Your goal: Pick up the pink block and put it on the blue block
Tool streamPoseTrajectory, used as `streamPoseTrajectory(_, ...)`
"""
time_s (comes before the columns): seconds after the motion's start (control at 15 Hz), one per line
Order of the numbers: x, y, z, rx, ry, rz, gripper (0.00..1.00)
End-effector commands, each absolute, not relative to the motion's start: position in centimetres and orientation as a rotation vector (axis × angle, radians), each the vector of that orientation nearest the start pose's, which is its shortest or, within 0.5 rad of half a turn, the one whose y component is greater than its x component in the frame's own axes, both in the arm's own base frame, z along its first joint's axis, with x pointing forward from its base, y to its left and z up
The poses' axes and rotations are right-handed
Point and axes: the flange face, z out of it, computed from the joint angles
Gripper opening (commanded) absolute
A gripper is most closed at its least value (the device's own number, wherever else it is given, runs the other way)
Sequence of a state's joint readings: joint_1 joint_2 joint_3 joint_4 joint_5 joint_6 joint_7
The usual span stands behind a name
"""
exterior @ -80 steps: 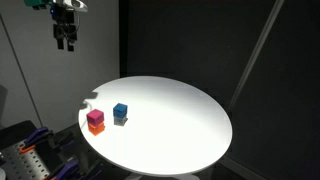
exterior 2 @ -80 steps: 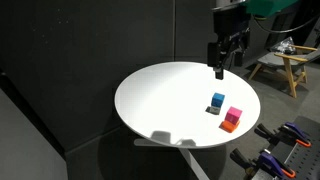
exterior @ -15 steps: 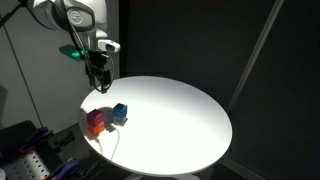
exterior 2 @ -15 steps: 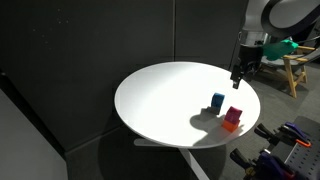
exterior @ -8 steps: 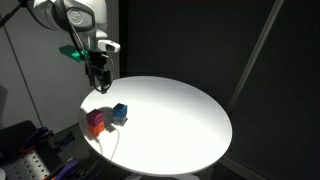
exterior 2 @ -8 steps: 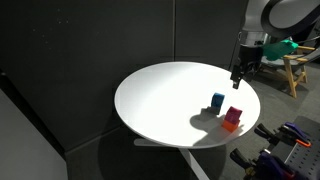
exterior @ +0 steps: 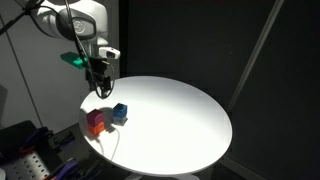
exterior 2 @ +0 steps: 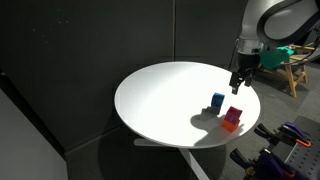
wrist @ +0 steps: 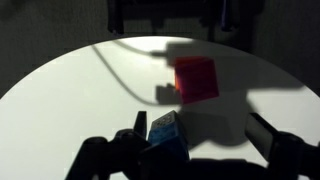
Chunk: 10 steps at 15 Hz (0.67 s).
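White and round, the table (exterior: 180,125) carries four small cubes close to its rim. The blue block (exterior: 120,112) sits on top of a grey cube. Just beside the blue block, apart from it, the pink block (exterior: 96,119) sits on top of an orange cube (exterior: 96,129); both exterior views show this little stack, pink block (exterior 2: 234,113) above orange cube (exterior 2: 231,126), next to the blue block (exterior 2: 218,101).

The gripper (exterior: 100,89) hangs in the air above the blue block's level, off to the side of it and nearer the table's rim, pointing down and touching no cube. In an exterior view the gripper (exterior 2: 237,84) is higher than the blue block and a little beyond it.

In the wrist view the gripper (wrist: 195,158) has its jaws spread wide, with the dark fingers (wrist: 285,155) at the lower corners. The blue block (wrist: 170,132) lies low in that view, close to one finger, and the pink block (wrist: 196,78) lies past it on the bright table (wrist: 70,90). The arm's shadow falls around the blue block and over the stack.
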<state>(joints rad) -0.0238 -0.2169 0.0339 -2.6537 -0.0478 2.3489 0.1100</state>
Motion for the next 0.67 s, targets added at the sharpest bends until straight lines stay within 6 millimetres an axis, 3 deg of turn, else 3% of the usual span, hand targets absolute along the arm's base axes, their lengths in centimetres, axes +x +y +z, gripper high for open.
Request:
streamPoseTrajectory(0.0, 40.1, 0.5, 28.9, -3.200, 0.018, 0.111, 1.00)
streamPoseTrajectory(0.6, 38.3, 1.6, 24.9, -3.215, -0.141, 0.116, 1.00)
